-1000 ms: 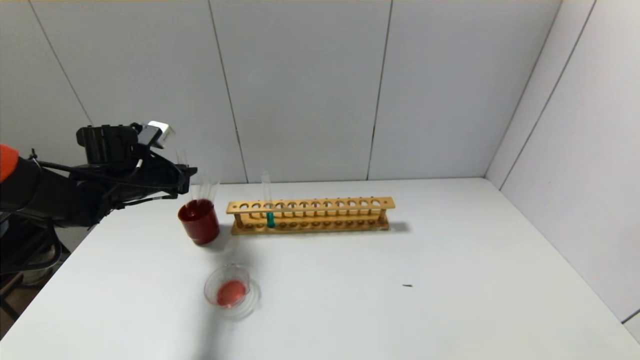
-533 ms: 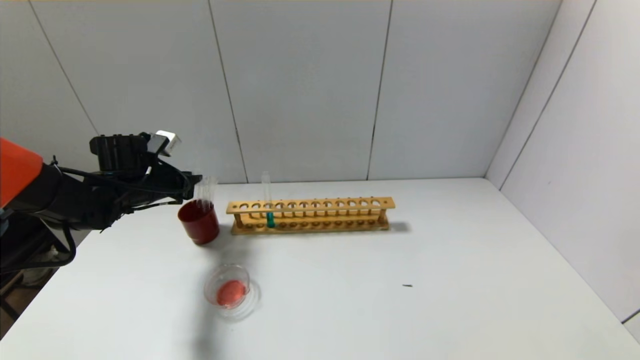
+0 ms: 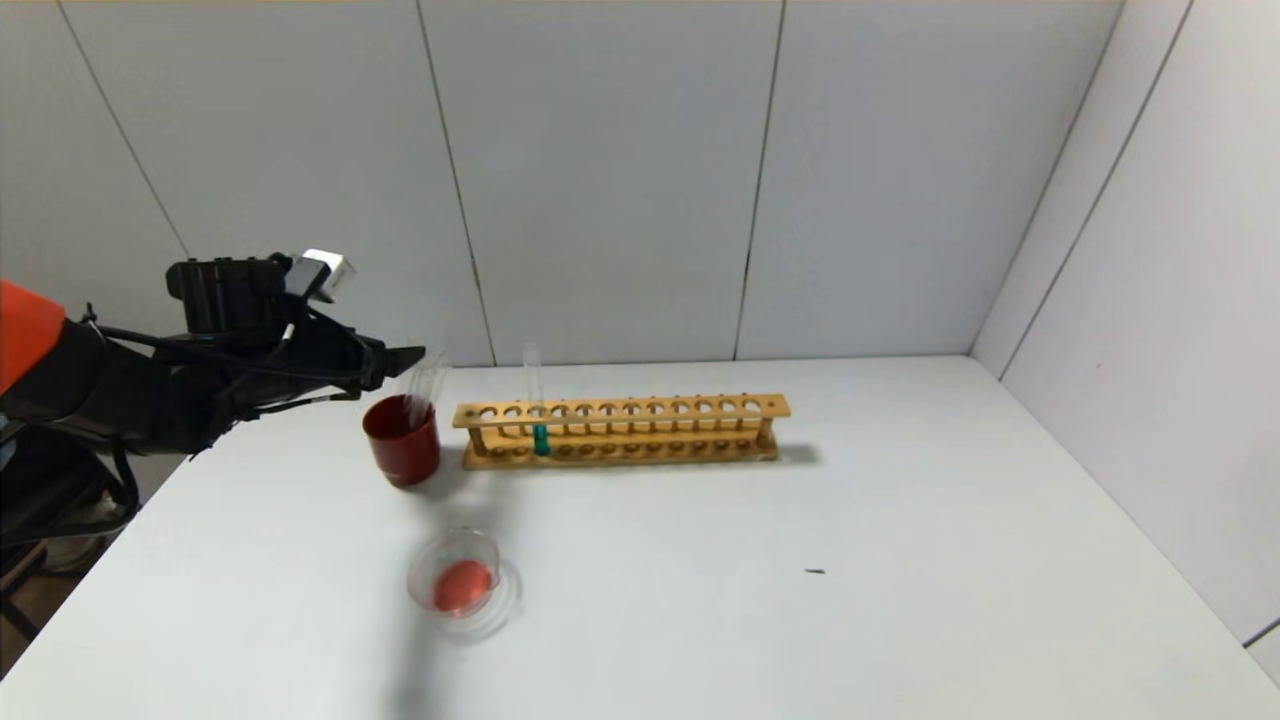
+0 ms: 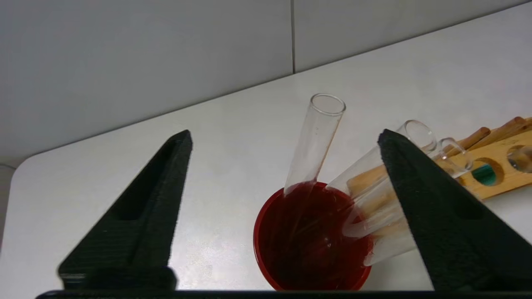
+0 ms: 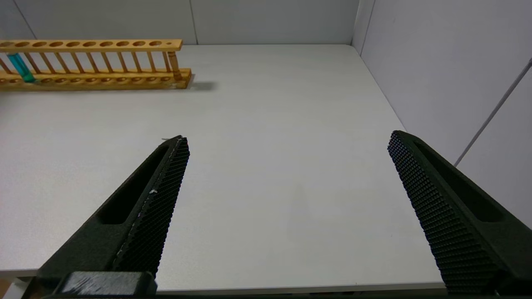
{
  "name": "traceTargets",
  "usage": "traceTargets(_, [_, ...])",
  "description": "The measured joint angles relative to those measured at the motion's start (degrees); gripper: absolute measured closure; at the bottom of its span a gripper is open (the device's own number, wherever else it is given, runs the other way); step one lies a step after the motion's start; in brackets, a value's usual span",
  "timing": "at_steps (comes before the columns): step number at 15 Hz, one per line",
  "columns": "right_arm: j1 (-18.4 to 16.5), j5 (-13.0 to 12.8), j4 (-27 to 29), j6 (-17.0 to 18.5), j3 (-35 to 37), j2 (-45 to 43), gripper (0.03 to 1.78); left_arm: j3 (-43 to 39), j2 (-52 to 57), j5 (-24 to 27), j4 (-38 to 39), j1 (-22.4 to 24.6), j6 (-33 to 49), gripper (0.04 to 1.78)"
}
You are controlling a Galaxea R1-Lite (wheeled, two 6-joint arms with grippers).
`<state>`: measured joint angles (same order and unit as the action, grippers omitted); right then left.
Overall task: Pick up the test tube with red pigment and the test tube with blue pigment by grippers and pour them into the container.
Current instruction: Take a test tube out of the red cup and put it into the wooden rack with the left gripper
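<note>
Head view, from the left edge of the tabletop rightward: the left gripper (image 3: 405,355) hangs above the far-left part of the table, just over the dark red cup (image 3: 401,442), its fingers spread wide and holding nothing. In the left wrist view three colourless empty tubes (image 4: 314,143) lean in that cup between the two open fingers; none shows a column of red liquid, so I cannot single out the test tube with red pigment among them. Nearer the front edge sits the container (image 3: 461,580), a low clear dish with orange-red liquid already in it, which suggests the red pour is done.

To the right of the cup, along the far side, stands the wooden rack (image 3: 620,430). The test tube with blue pigment (image 3: 537,410) stands upright in one of its left-hand holes, long axis vertical, teal liquid at the bottom. It lies just to the right of the left gripper and slightly lower, so the left arm is plainly the nearer one. The right gripper (image 5: 286,195) is held in front of the table's near edge, out of the head view, well apart from the rack, fingers wide open and empty.

No brand, label text or other writing is legible anywhere.
</note>
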<state>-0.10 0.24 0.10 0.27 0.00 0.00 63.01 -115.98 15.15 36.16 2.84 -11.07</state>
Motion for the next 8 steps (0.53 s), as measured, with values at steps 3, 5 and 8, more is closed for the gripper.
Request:
traceTargets(3, [0.0, 0.0, 0.0, 0.0, 0.0, 0.0, 0.06, -0.2, 2.3, -0.1, -1.0, 0.1, 0.0, 0.07])
traceTargets(5, [0.0, 0.0, 0.0, 0.0, 0.0, 0.0, 0.06, -0.5, 3.3, -0.1, -1.2, 0.2, 0.0, 0.07])
traceTargets(8, [0.0, 0.0, 0.0, 0.0, 0.0, 0.0, 0.06, -0.5, 5.1, -0.1, -1.5, 0.0, 0.0, 0.07])
